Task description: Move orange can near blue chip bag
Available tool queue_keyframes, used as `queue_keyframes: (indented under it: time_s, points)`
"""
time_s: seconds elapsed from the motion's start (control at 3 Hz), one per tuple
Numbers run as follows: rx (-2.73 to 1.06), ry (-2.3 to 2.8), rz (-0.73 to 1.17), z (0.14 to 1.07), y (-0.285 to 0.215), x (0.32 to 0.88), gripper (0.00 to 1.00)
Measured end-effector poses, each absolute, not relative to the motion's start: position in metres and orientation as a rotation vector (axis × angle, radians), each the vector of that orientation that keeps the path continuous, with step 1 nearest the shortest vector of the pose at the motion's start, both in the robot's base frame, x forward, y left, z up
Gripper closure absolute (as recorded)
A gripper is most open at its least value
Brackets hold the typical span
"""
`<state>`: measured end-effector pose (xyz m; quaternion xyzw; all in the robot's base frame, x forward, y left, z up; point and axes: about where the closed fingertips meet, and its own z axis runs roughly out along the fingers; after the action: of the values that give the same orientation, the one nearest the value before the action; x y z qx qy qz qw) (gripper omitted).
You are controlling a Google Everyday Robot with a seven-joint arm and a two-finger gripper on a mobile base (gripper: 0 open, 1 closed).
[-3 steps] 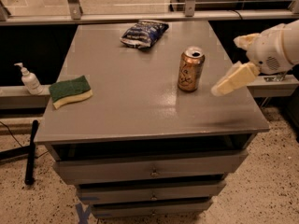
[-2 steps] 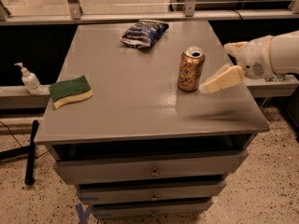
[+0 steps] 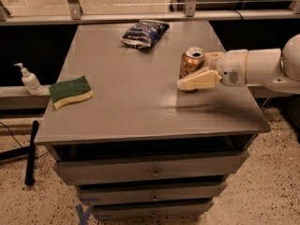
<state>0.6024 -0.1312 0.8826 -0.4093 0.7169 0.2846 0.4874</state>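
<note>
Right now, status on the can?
End effector open, straddling can. Can upright on table. Bag at far edge, nothing between.

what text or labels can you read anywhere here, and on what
"X": blue cross mark at the foot of the drawer cabinet.
orange can, at the gripper: pale script, too blurred to read.
blue chip bag: white markings, unreadable.
pump bottle: no readable label.

The cabinet top point(image 3: 131, 102) is viewed from high above its front edge, fairly near, facing the far rail point(image 3: 140, 18); the gripper point(image 3: 191, 71) is seen at right centre.
</note>
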Motion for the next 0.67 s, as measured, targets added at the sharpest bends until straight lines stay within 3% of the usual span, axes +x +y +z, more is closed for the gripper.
queue_keyframes:
  time_s: [0.67]
  points:
    - [-0.959, 1.661, 0.767, 0.8820, -0.1107, 0.6066, 0.64]
